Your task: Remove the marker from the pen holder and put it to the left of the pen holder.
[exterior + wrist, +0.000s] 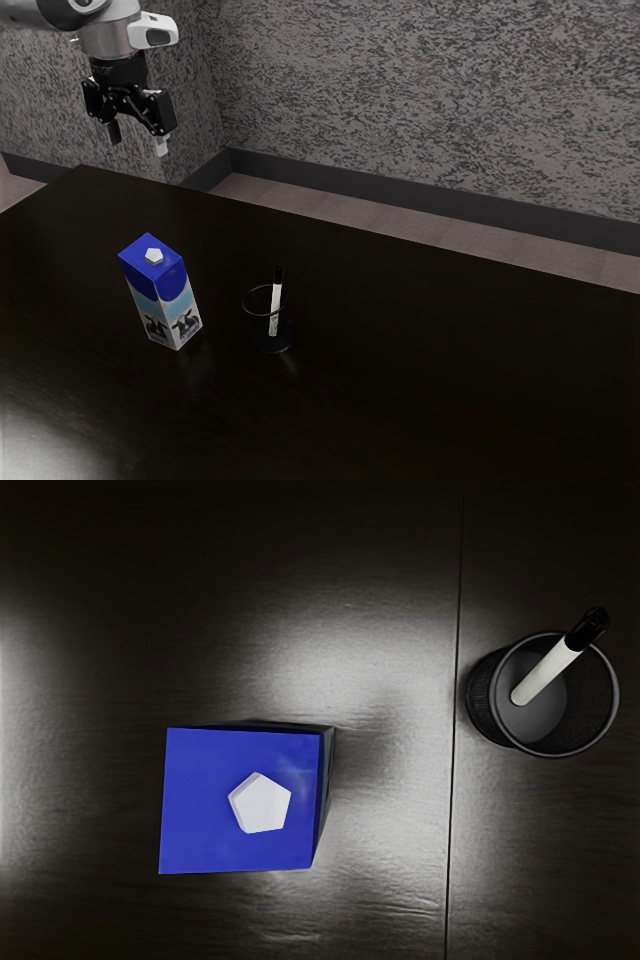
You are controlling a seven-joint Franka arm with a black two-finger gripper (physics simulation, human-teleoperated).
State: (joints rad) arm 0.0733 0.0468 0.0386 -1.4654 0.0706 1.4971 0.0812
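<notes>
My gripper [137, 146] hangs high at the exterior view's upper left, its two fingers spread wide with nothing between them. Well away from it, a dark mesh pen holder [271, 342] stands upright on the table. The marker [275, 308], white with a black end, leans inside, its black end above the rim. From above, in the wrist view, the pen holder [485, 700] shows its round opening, and the marker [547, 676] slants across it with the black end over the rim.
A blue and white milk carton [165, 295] stands beside the pen holder, toward the exterior view's left; its blue top [205, 800] faces the wrist camera. The dark table [430, 370] extends beneath both, with a textured wall [420, 100] behind.
</notes>
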